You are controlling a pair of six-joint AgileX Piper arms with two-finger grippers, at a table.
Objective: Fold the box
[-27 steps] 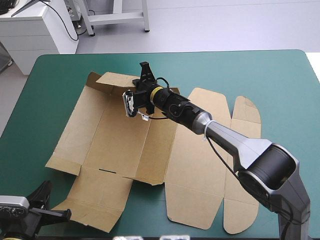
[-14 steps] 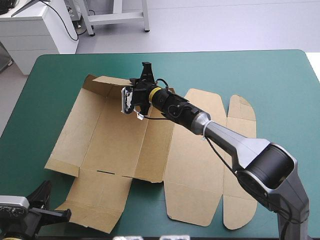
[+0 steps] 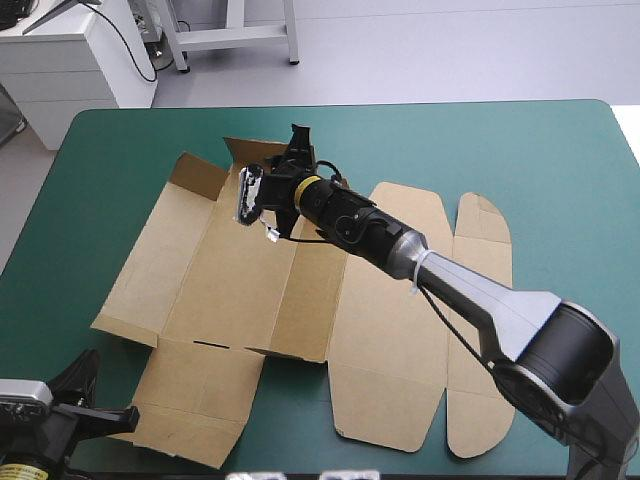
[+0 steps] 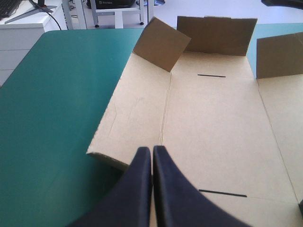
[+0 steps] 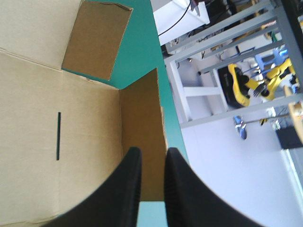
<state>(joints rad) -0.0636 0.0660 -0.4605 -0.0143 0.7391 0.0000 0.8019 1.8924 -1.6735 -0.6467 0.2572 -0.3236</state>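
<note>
The brown box lies as a cut sheet on the teal-green table, mostly flat. My right gripper reaches over it to its far edge and is closing on the far flap, which stands upright between the black fingers. A small corner flap next to it is also raised. In the left wrist view the box stretches ahead with its far flaps standing. My left gripper is shut with nothing in it, low at the table's near left corner, apart from the sheet.
The box's right panels lie flat under the right arm's forearm. Bare teal-green cover lies to the far right and along the left edge. A white cabinet stands beyond the far left corner.
The right gripper has raised the far flap from nearly flat to upright and moved slightly toward the far edge. The corner flap was already raised. The left gripper has barely shifted.
</note>
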